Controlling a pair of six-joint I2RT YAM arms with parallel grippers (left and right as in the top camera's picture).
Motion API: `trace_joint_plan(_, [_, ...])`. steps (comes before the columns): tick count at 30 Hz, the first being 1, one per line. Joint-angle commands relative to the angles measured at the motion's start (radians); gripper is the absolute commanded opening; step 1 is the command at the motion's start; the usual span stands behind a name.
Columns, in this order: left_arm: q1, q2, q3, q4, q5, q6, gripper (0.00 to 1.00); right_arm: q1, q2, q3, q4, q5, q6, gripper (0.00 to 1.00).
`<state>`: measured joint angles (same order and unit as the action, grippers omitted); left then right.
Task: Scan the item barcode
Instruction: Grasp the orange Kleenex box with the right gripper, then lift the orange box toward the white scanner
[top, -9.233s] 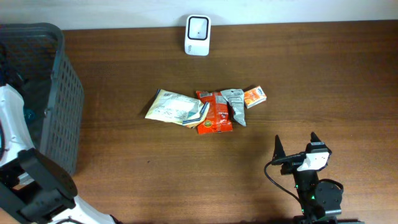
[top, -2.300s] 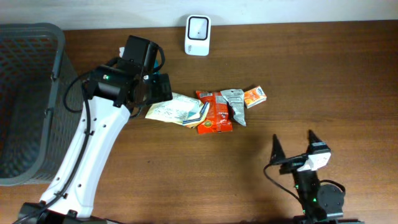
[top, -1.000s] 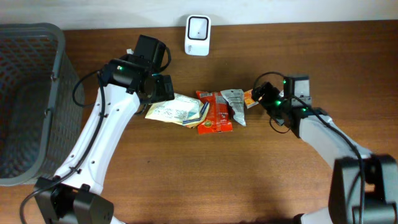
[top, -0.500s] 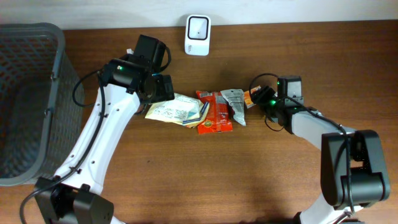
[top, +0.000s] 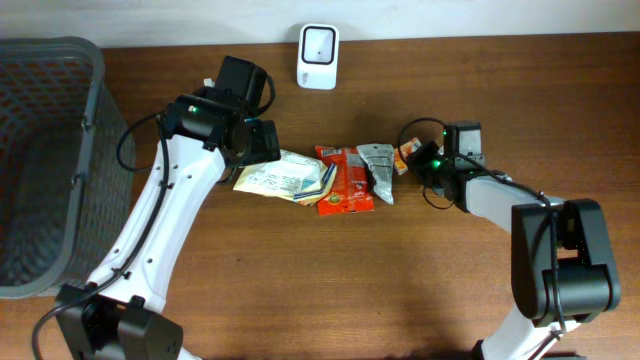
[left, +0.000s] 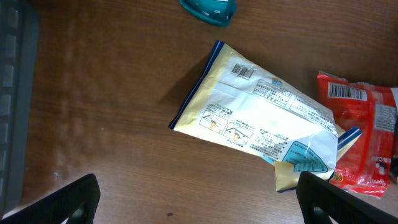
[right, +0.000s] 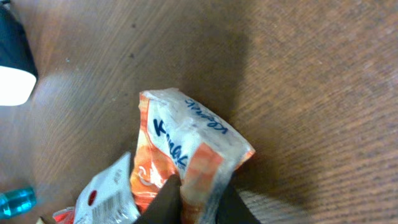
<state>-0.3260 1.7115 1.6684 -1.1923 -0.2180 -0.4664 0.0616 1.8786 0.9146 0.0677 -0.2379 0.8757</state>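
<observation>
A small orange-and-white packet (top: 405, 152) lies on the wooden table at the right end of a row of snack bags. My right gripper (top: 416, 161) is shut on it. In the right wrist view its two dark fingertips (right: 166, 200) pinch the near edge of the packet (right: 186, 146). The white scanner (top: 318, 43) stands at the table's back edge, and its side shows at the left edge of the right wrist view (right: 11, 78). My left gripper (top: 256, 143) hovers open over the left end of a yellow-and-white bag (left: 261, 124), holding nothing.
A red snack bag (top: 345, 180) and a silver packet (top: 378, 167) lie between the yellow-and-white bag (top: 283, 174) and the orange packet. A small teal object (left: 208, 7) rests behind the yellow bag. A grey mesh basket (top: 55, 150) stands at the far left.
My right gripper has moved forward and down and shut on the orange packet; it was open a second ago. The left arm has moved over to the yellow-and-white bag.
</observation>
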Motion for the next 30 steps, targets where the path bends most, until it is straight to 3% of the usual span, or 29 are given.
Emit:
trace_joint_plan(1, [0.002, 0.001, 0.001, -0.002, -0.007, -0.012, 0.99, 0.01, 0.032, -0.008, -0.017, -0.01, -0.003, 0.04])
trace_joint_plan(7, [0.002, 0.001, 0.001, -0.002, -0.007, -0.012, 0.99, -0.006, 0.007, -0.002, 0.116, -0.316, -0.147, 0.04])
trace_joint_plan(13, [0.002, 0.001, 0.001, -0.002, -0.007, -0.012, 0.99, -0.137, -0.074, 0.0, 0.153, -0.651, -0.298, 0.04])
trace_joint_plan(23, [0.002, 0.001, 0.001, -0.002, -0.007, -0.012, 0.99, -0.157, -0.075, 0.0, 0.606, -1.267, -0.288, 0.04])
trace_joint_plan(26, [0.002, 0.002, 0.001, -0.002, -0.007, -0.012, 0.99, -0.121, -0.075, 0.001, 0.664, -1.27, -0.209, 0.04])
trace_joint_plan(30, [0.002, 0.001, 0.001, -0.002, -0.007, -0.012, 0.99, -0.043, -0.075, 0.013, 0.991, -1.194, 0.071, 0.04])
